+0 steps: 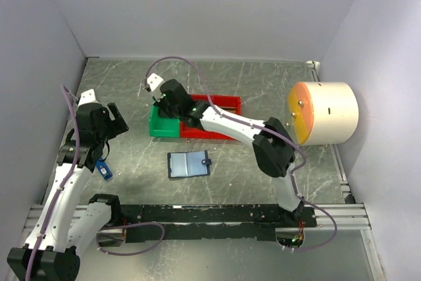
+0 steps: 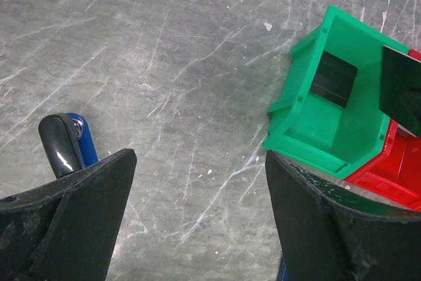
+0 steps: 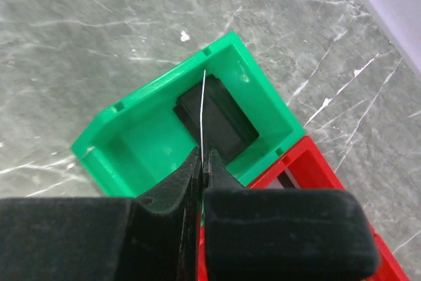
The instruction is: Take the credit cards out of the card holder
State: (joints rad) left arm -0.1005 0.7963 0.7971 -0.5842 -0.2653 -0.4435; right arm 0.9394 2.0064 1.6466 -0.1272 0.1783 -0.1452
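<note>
Nearest the bases, card holder (image 1: 189, 164) spread flat, inside facing up for easy reach; at left, left gripper (image 2: 200, 169) splayed wide, gripping nothing. Further back, right gripper (image 3: 202, 162) pinched tight on a thin credit card (image 3: 203, 110), edge-down over the green bin (image 3: 263, 93) holding a dark card (image 3: 223, 126), probably for dropping. Beneath, grey veined tabletop (image 1: 263, 83); beyond, pale lilac walls (image 1: 197, 4), cream drum (image 1: 332, 113) at right.

Left gripper (image 2: 199, 162): jaws wide apart at the lower corners of the frame, with only grey marbled table (image 2: 164, 64) between them. Green bin (image 2: 309, 136), right of centre, has a dark card (image 2: 333, 80) lying flat inside. A second dark card (image 2: 401, 87) overlaps the bin's right side at the frame edge. Red bin (image 2: 388, 179) abuts it at lower right. Blue tag (image 2: 84, 139) sits at lower left.
</note>
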